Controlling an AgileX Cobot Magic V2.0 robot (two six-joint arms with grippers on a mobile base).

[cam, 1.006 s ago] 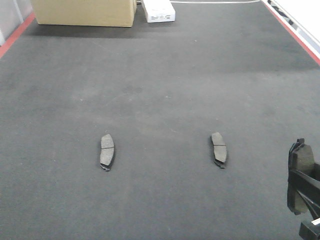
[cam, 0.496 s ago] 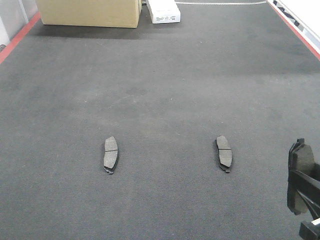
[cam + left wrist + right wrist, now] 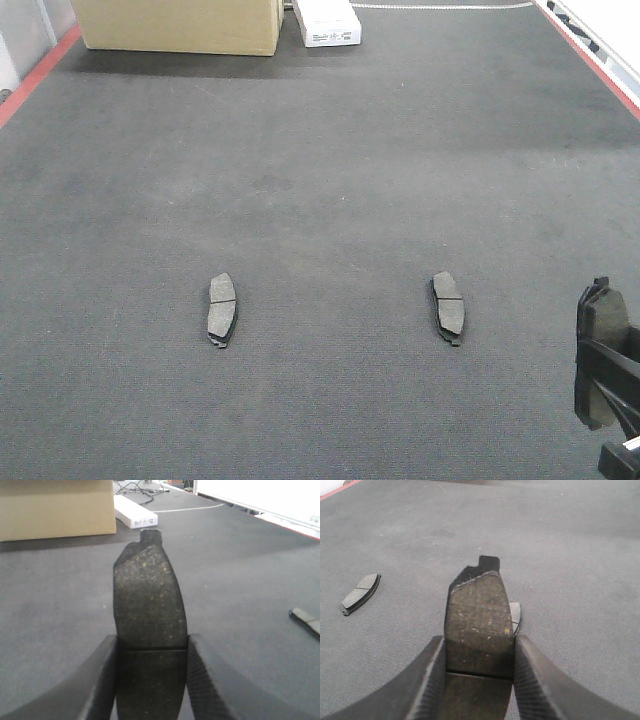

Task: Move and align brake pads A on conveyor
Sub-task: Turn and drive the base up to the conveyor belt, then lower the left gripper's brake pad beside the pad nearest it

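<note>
Left gripper (image 3: 151, 680) clamped on a pad (image 3: 149, 615), right gripper (image 3: 479, 675) clamped on another pad (image 3: 480, 625), two loose pads (image 3: 221, 308) laid ahead on the conveyor (image 3: 330, 150).

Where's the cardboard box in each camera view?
Front view: cardboard box at the top left edge.
Left wrist view: top left corner.
Right wrist view: not in it.
Shared landmark: the white carton just right of the box, in front and left wrist views.
</note>
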